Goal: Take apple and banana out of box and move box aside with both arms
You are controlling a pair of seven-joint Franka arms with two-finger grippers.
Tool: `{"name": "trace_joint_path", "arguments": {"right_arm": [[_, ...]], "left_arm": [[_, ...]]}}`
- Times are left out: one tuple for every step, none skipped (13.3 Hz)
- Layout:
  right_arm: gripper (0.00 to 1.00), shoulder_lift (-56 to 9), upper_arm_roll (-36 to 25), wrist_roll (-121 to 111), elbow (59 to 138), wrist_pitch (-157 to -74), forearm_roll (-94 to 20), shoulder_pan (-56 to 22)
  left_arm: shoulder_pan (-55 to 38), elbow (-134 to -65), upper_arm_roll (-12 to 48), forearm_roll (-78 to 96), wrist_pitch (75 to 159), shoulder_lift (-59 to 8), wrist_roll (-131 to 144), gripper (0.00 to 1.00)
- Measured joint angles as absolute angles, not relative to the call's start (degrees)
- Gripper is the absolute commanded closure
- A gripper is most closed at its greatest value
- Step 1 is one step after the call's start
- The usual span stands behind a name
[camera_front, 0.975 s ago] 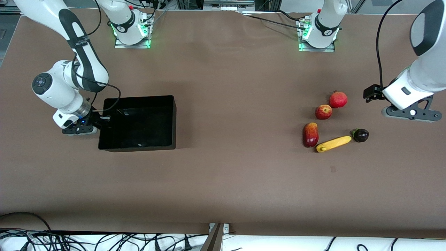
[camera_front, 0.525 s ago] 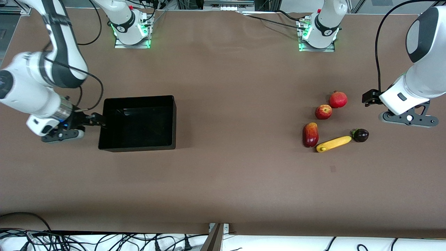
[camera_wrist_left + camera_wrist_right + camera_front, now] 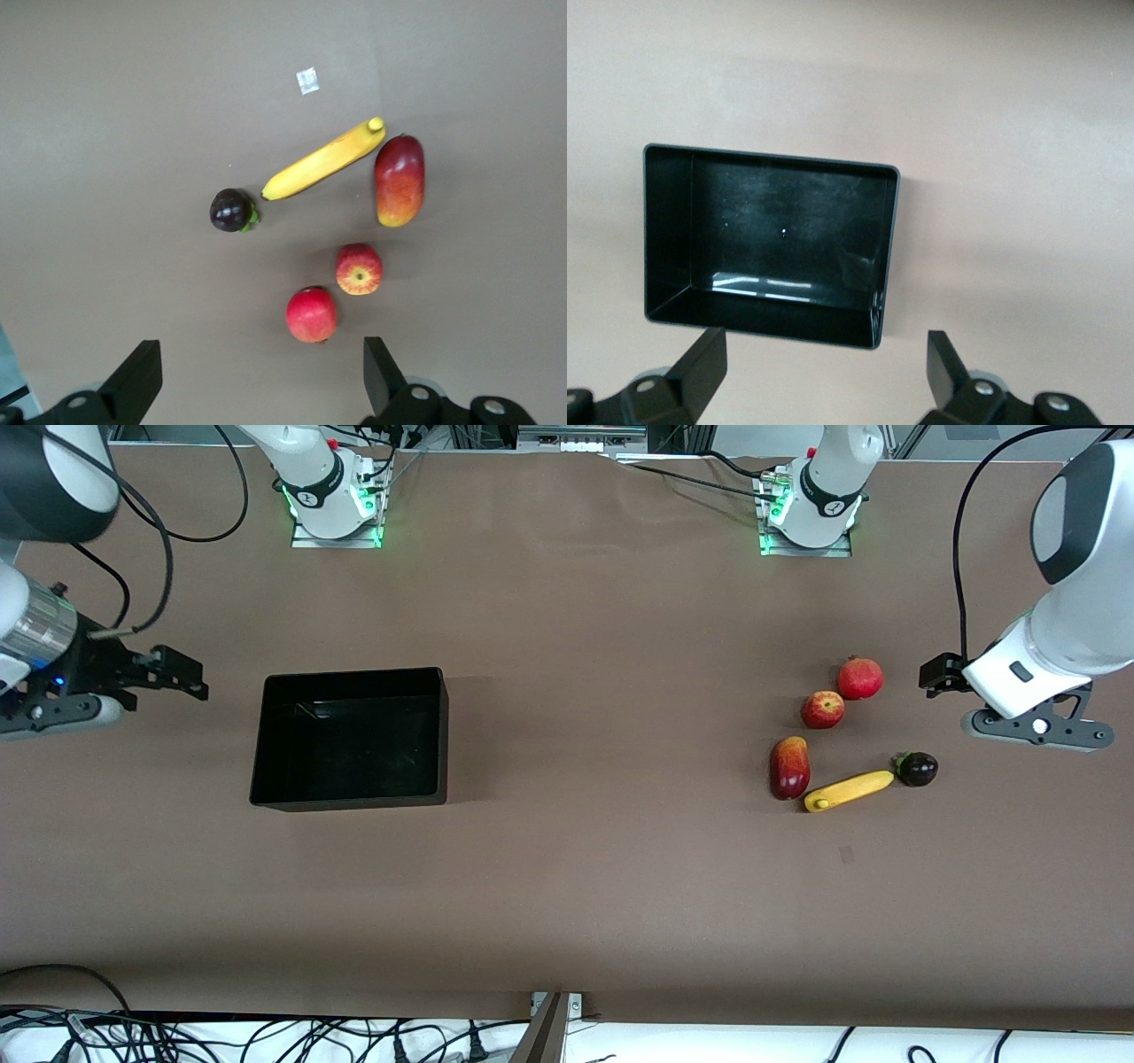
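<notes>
The black box [image 3: 347, 737] stands empty on the table toward the right arm's end; it also shows in the right wrist view [image 3: 771, 243]. My right gripper [image 3: 182, 676] hangs open and empty in the air beside the box, apart from it [image 3: 824, 341]. The apple [image 3: 822, 709] and the yellow banana-like fruit [image 3: 849, 790] lie toward the left arm's end. Both show in the left wrist view, the apple [image 3: 359, 268] and the banana [image 3: 323, 160]. My left gripper [image 3: 939, 673] is open and empty, up in the air beside the fruits [image 3: 259, 354].
A dark-red mango [image 3: 789, 767] lies beside the banana's end. A red pomegranate [image 3: 859, 678] sits next to the apple. A dark purple round fruit [image 3: 917, 768] lies at the banana's other end. A small pale mark [image 3: 846, 855] is on the table.
My right gripper has left the box's end wall and moved up and away toward the right arm's end of the table. The box stays put. The left arm has shifted only slightly.
</notes>
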State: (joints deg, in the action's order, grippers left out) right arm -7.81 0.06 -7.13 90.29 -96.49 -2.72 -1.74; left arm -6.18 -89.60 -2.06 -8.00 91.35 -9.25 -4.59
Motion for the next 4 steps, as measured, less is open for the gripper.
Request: {"name": "trace_joint_path", "arguments": {"right_arm": [[0.00, -7.87, 0.08, -7.13, 89.99, -95.70, -2.72, -2.10], [0.00, -7.93, 0.09, -7.06, 89.99, -95.40, -2.72, -2.53], [0.00, -7.98, 0.09, -6.98, 89.99, -95.33, -2.72, -2.80], [0.00, -7.97, 0.09, -6.93, 89.97, -95.33, -2.72, -2.94]], "left_arm": [[-5.84, -89.48, -2.18, -6.53, 91.29, -8.45, -4.59, 0.00], [-5.38, -89.47, -2.22, -5.37, 91.21, -7.51, -4.59, 0.00], [-5.00, -89.48, -2.23, -4.00, 91.17, -6.66, -4.56, 0.00], [-4.80, -89.50, -2.22, -2.98, 91.16, -5.83, -4.31, 0.00]]}}
